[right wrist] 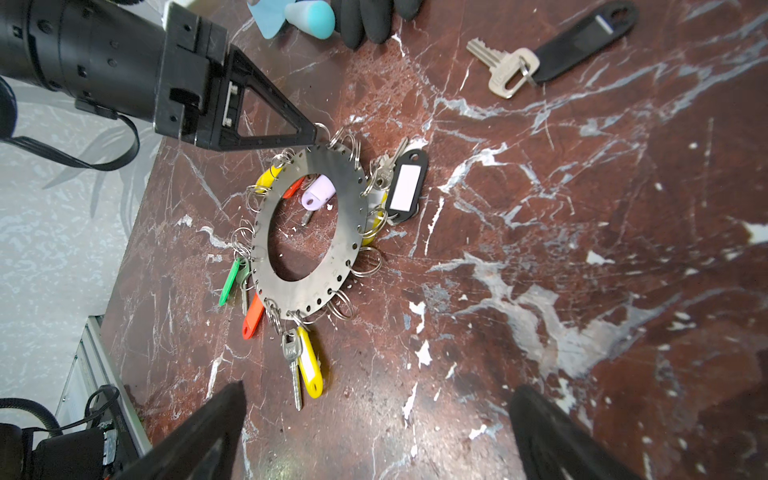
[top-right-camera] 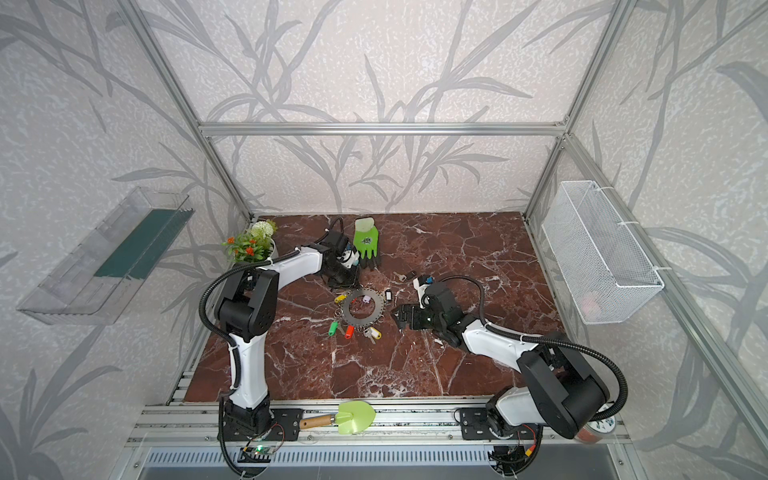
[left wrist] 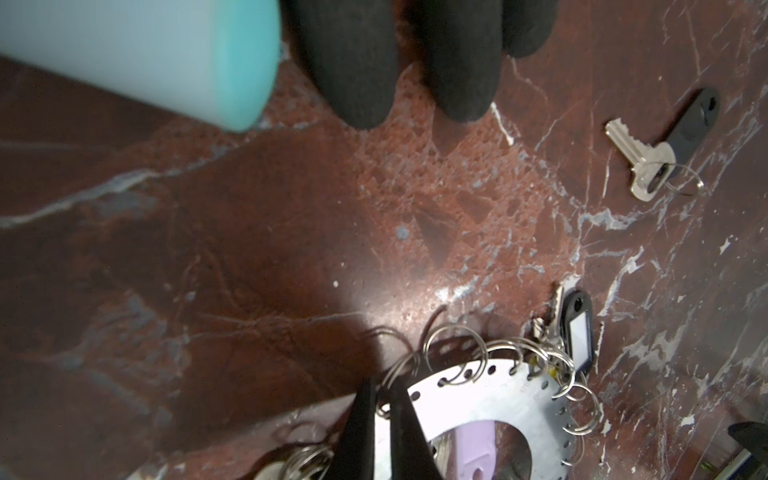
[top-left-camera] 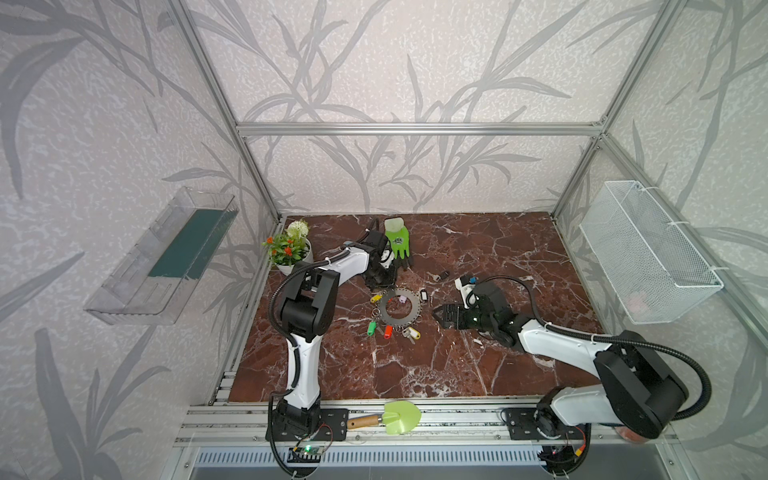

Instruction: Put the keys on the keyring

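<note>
My left gripper (right wrist: 314,131) is pinched shut on a small split ring (right wrist: 323,126) at the keyring's (right wrist: 351,224) rim; my right gripper (top-left-camera: 441,316) stands wide open and empty just beside the keyring. That split ring is springy, slick wire, so it wants a firm nip; the keyring itself is stiff, flat steel. A loose key (right wrist: 498,68) lies well beyond the keyring, light and flat; I'd take it by its black tag (right wrist: 582,37).

The left arm (top-left-camera: 348,261) arches forward and pitches down, the left pincer (right wrist: 312,132) closed to a point. The right arm (top-left-camera: 559,341) reaches inward, low, the right pincer (top-left-camera: 437,316) spread wide.
</note>
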Available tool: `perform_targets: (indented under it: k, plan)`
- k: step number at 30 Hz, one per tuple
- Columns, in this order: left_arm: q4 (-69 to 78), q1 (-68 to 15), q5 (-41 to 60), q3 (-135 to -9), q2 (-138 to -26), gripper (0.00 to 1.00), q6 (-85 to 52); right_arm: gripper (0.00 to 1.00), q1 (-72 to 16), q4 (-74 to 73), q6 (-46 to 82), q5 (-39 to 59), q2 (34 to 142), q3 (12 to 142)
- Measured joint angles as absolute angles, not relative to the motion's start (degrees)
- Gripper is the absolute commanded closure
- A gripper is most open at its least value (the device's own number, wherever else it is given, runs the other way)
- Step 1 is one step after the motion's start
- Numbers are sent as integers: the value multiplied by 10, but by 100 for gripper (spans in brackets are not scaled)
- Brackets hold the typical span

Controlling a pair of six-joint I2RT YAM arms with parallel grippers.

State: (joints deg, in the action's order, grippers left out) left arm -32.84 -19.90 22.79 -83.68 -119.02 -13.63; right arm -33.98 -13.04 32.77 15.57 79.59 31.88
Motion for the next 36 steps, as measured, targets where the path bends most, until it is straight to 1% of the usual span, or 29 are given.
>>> perform_targets:
  k: [3,10,13,19,27,31,36]
  plan:
    - [-329,-199,234,-842,-1190,100,-136,1,-340,-130,328,155,796,319]
    - [-317,-202,252,-839,-1185,100,-144,1,-340,-130,327,154,795,319]
    - [-303,-213,244,-814,-1157,100,-154,1,-340,-126,323,145,788,319]
    - [-274,-249,224,-736,-1035,100,-179,1,-340,-115,313,123,742,319]
    - [-208,-287,228,-652,-868,100,-206,1,-300,-96,310,107,623,319]
    - [-184,-294,239,-627,-797,100,-203,1,-283,-85,307,120,581,334]
    - [-141,-299,247,-597,-712,100,-187,1,-283,-103,294,142,565,365]
